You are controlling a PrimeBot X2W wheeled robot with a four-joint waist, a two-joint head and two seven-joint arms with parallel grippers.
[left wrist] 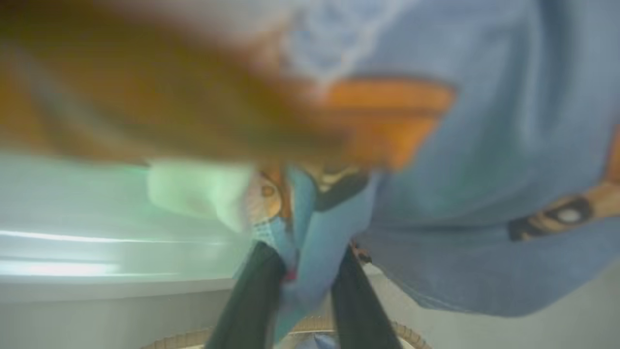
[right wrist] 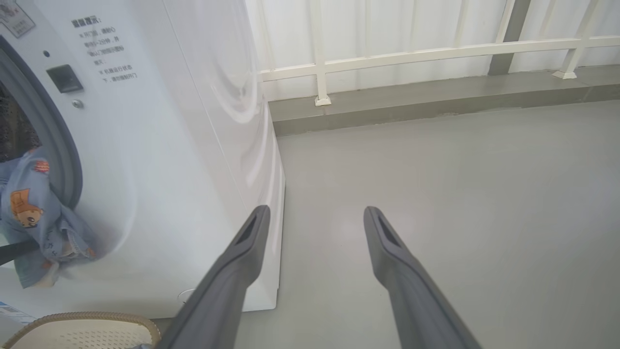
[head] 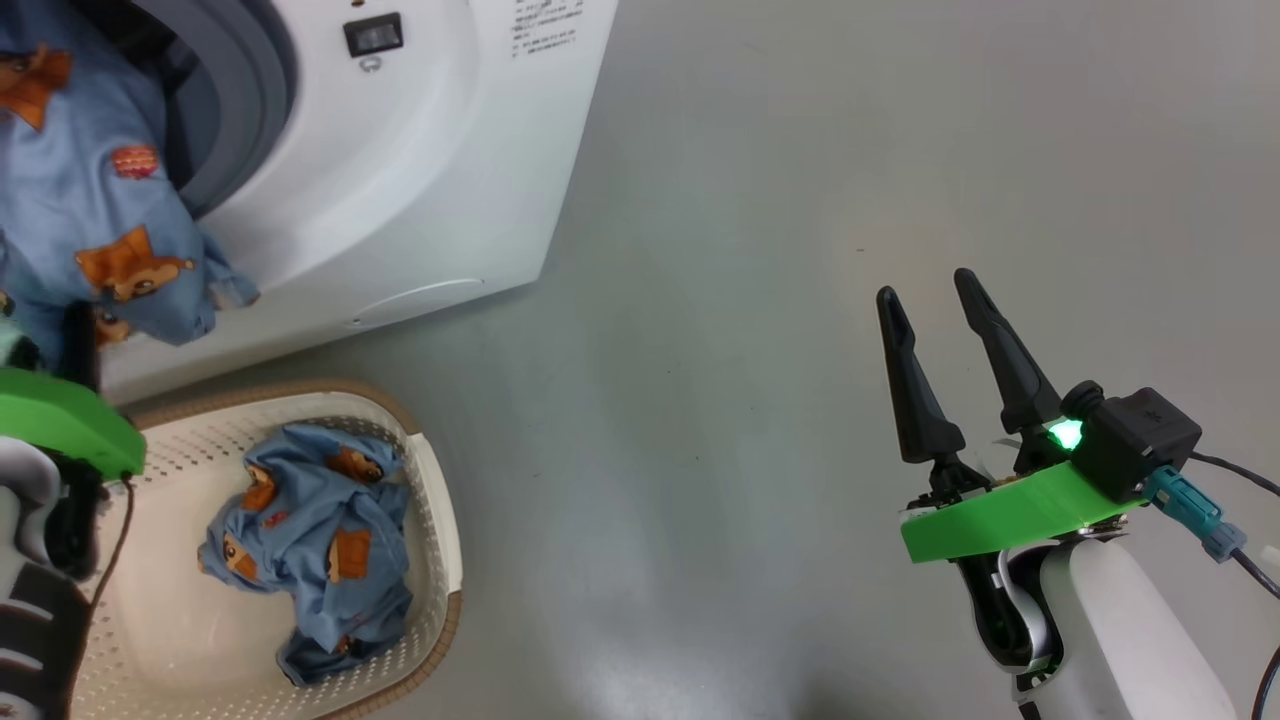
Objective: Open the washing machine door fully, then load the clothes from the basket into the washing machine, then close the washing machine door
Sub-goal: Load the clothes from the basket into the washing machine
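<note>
The washing machine (head: 400, 180) stands at the upper left with its grey gasket (head: 250, 90) showing; the washing machine door is out of view. One piece of the clothes (head: 100, 200), light blue with orange prints, hangs out of the opening and down the white front. My left gripper (left wrist: 307, 252) is pressed into it, its fingers (left wrist: 256, 291) closed in on a fold of the fabric. More of the clothes (head: 320, 540) lie bunched in the basket (head: 440, 520) on the floor below. Far right, my right gripper (head: 925, 285) hangs open over bare floor, holding nothing.
Grey floor (head: 800, 200) stretches to the right of the machine. A white railing (right wrist: 411, 53) on a low kerb runs behind it. The basket sits close against the machine's front. A cable (head: 1230, 470) trails from my right wrist.
</note>
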